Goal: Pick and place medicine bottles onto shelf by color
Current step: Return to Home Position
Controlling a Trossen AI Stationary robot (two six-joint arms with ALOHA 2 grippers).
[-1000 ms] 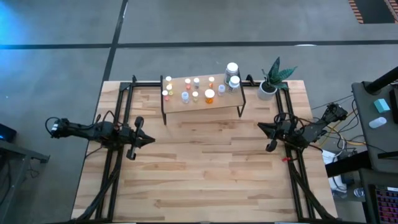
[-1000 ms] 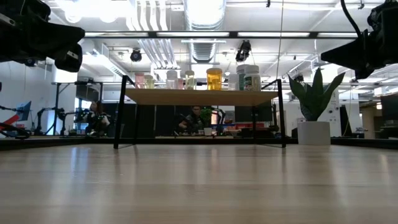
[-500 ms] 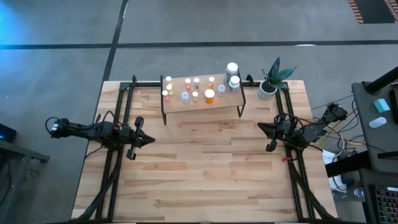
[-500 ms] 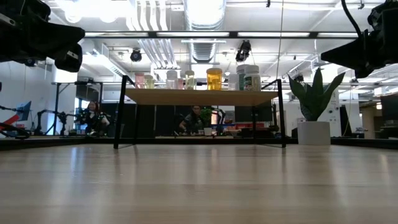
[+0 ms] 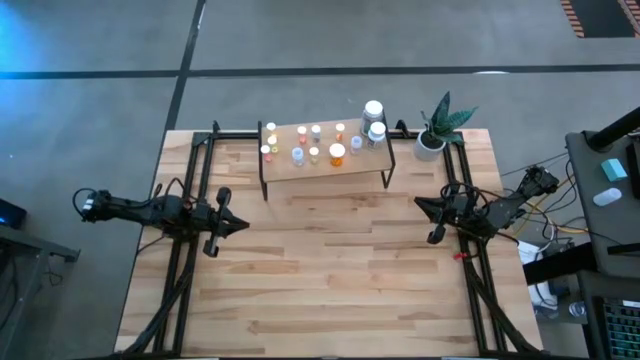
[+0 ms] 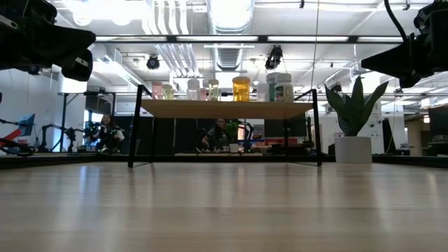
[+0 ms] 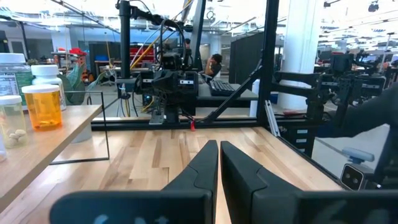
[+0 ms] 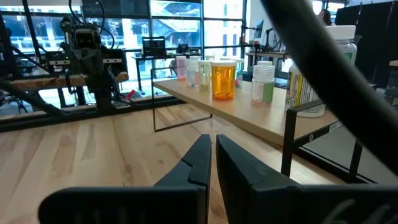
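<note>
The shelf (image 5: pixel 325 167), a light-wood board on thin black legs, stands at the table's far middle. Several small medicine bottles stand on it: an orange one (image 5: pixel 337 154), small white-capped vials (image 5: pixel 298 156), and two larger white-capped bottles (image 5: pixel 375 131) at its right end. They also show in the low view (image 6: pixel 241 88). My left gripper (image 5: pixel 240 224) is shut and empty over the table's left side. My right gripper (image 5: pixel 420 204) is shut and empty over the right side. Both hang above the tabletop, apart from the shelf.
A white pot with a green plant (image 5: pixel 433 141) stands at the far right, beside the shelf. Black frame rails (image 5: pixel 180 270) run along the table's left and right sides. The wood tabletop (image 5: pixel 320 280) between and before the arms is bare. People show in the room beyond (image 6: pixel 218 133).
</note>
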